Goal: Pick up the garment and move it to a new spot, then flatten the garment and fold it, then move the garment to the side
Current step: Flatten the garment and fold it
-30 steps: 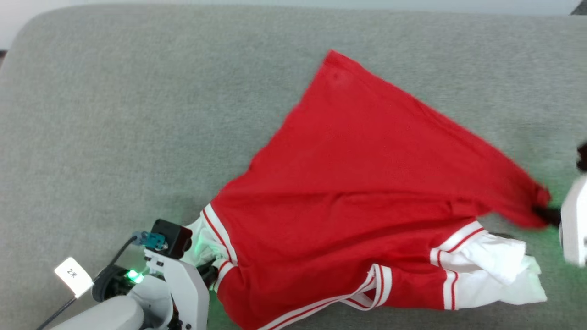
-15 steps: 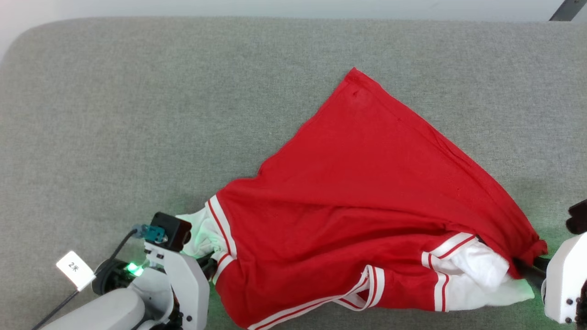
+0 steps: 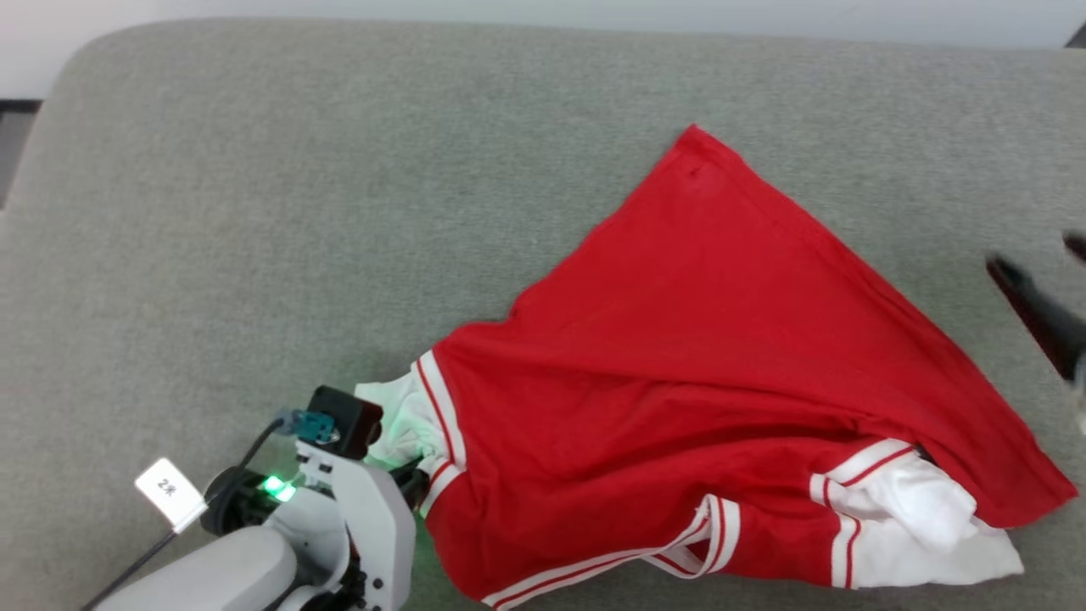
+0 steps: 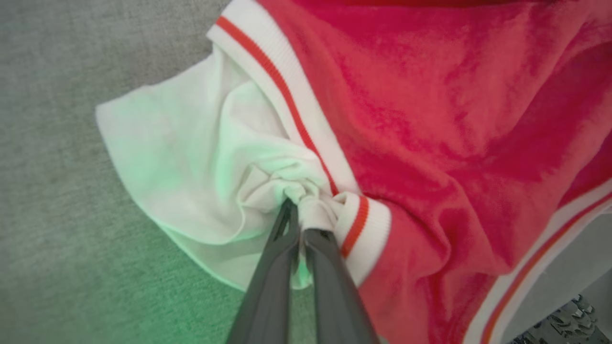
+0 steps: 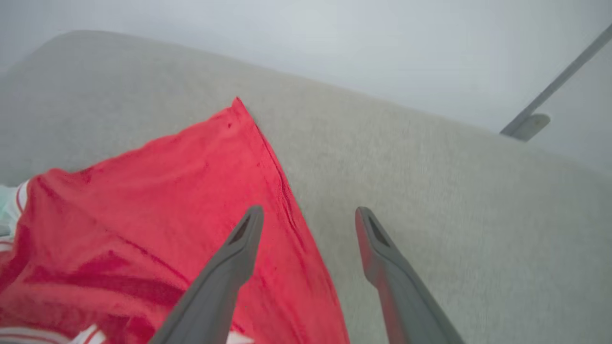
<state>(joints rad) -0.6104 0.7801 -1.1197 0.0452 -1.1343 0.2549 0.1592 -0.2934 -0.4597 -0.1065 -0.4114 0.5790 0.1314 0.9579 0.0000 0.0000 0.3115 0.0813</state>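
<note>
- The left gripper (image 4: 297,216), by the near edge of the grey upholstered bench (image 3: 254,212), is clamped on a bunched white sleeve (image 4: 191,157).
- The red jersey-style T-shirt (image 3: 679,382) lies on the bench's right half, its long axis along the near edge and one hem corner pointing at the far edge.
- The right gripper (image 5: 308,215) hovers with its fingers spread and empty over the T-shirt's right border.

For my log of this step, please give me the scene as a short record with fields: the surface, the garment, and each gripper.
surface: grey fabric cushion
garment: red shirt with white sleeves and striped trim, spread out but wrinkled, not folded
left gripper: shut on the bunched white sleeve
right gripper: open, holding nothing, one finger over the garment's red edge and one over the cushion
lettering: none visible on the side facing up
</note>
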